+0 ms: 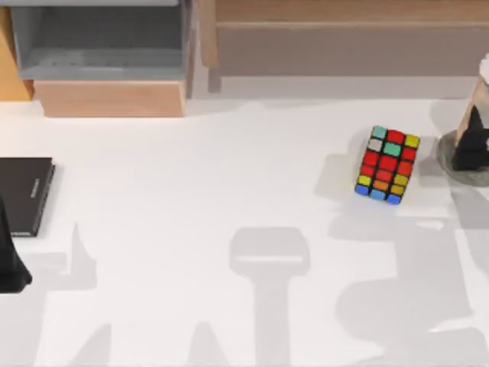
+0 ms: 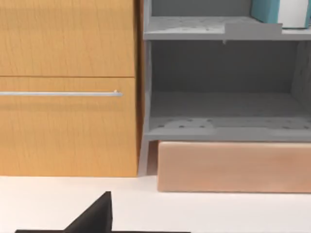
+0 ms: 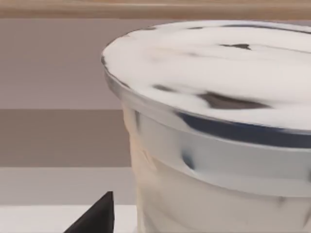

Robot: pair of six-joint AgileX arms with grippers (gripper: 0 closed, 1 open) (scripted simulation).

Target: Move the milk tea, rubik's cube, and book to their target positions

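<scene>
Top view. One rubik's cube (image 1: 386, 165) is lying on the white counter (image 1: 229, 168) toward its right side, tilted a little, red face up. Just right of it, at the counter's right edge, the right gripper (image 1: 471, 145) is reaching over a flat grey round disc (image 1: 446, 153) with the milk tea (image 1: 484, 84) close at its jaws; whether those jaws are gripping the cup I cannot tell. At the left edge, one thin black book (image 1: 24, 195) is resting flat, and the left gripper (image 1: 11, 264) is hanging beside it; its jaws' spread cannot be told either. One grey open shelf unit (image 1: 99, 38) is standing at the back left on a pale wooden block (image 1: 111, 98).

Left wrist view. One teal and white box is standing on the upper grey shelf. One wooden drawer front (image 2: 65, 87) with a metal handle (image 2: 60, 93) is sitting beside the shelves.

Right wrist view. The milk tea's white lid is looming very close, with the clear wall below it.

Handling, as judged: the cup is likely light-walled, smooth and top-heavy, best held around the mid-body and kept upright. The cube is rigid and light; grip across two opposite flat faces. The book is stiff and heavier; take it across the covers.

Count: one cup, one cube, one book.
</scene>
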